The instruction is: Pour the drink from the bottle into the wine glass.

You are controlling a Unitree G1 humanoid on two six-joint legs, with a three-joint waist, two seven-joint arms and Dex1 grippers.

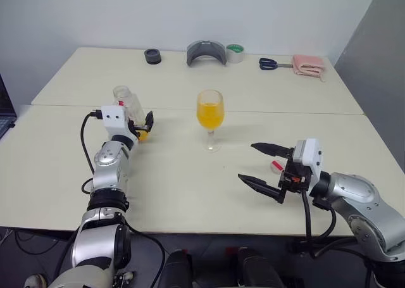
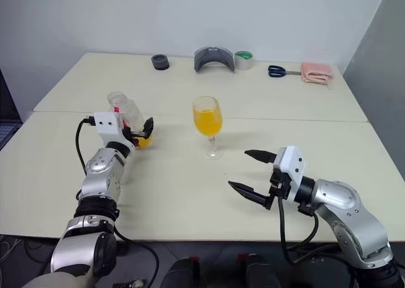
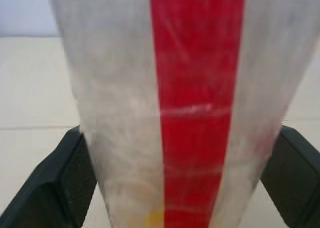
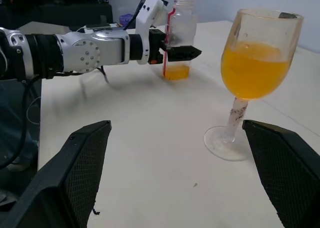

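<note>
Cream laminate covers the counter (image 1: 190,193), two slabs meeting at a seam that runs across behind the wine glass. Along its far edge lie a small black ring (image 1: 152,56), a grey curved piece (image 1: 206,52), a roll of tape (image 1: 235,53), scissors (image 1: 273,64) and a folded pink cloth (image 1: 308,65).

On the left side of the counter stands the bottle (image 1: 130,107), upright, set between the two black fingers of the left hand (image 2: 140,133). In the left wrist view the clear body with its red label strip rises between the fingers (image 3: 55,188), which flank it with a slim gap of counter showing on either side, so the hand reads as spread around the bottle rather than pinching it. The bottle has no cap on, and only a little of the drink (image 4: 176,71) remains at its bottom.

Right of the bottle, near the middle of the counter, the wine glass (image 1: 210,118) stands on its foot, its bowl more than half full of orange-yellow liquid.

Well apart from both, on the near right, the right hand (image 1: 261,166) hangs above the counter with its fingers spread wide, holding nothing and pointing toward the glass. A small red-and-white object (image 1: 276,166), too little seen to name, lies on the counter beside it.
</note>
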